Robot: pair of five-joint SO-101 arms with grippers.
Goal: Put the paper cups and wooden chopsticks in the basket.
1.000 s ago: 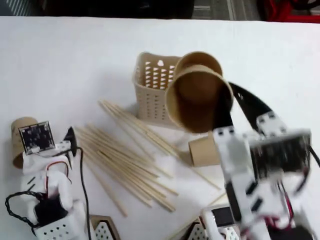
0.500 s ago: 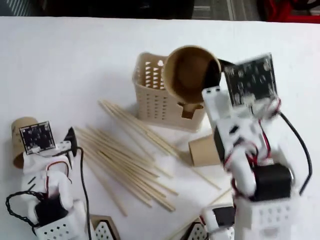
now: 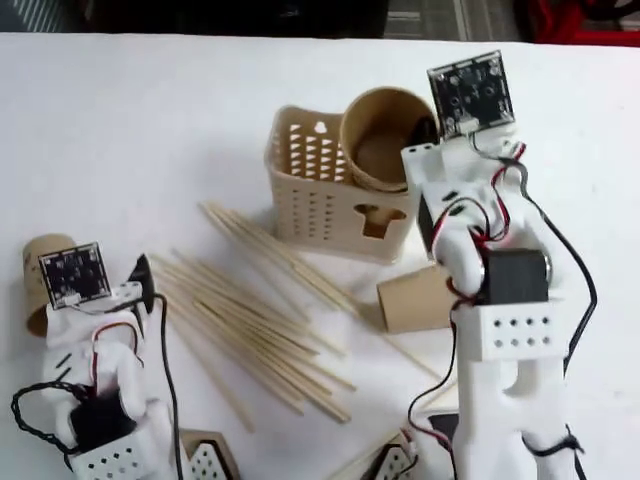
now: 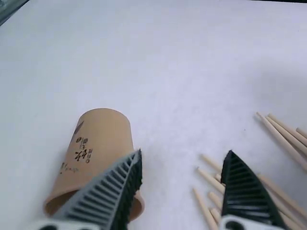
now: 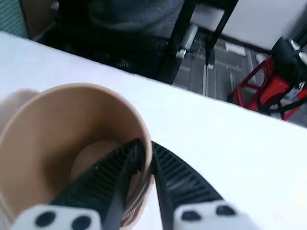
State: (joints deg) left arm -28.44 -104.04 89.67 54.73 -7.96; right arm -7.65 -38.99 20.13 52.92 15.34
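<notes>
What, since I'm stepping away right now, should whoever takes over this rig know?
Right gripper: shut on the rim of a paper cup, held at the open top of the basket, not yet released.
Left gripper: open, low over the table, beside a second cup lying on its side.
A third cup lies on its side near the basket; chopsticks lie scattered.
Done: one other cup already in.
Left: release this cup, then two cups and all chopsticks.

Our white table [image 3: 150,110] and its load
We see the basket [image 3: 320,215] mid-table, wooden chopsticks [image 3: 255,335] strewn toward the near edge, one paper cup [image 4: 98,143] lying by the left edge, a second cup [image 3: 412,300] lying just before the basket.
</notes>
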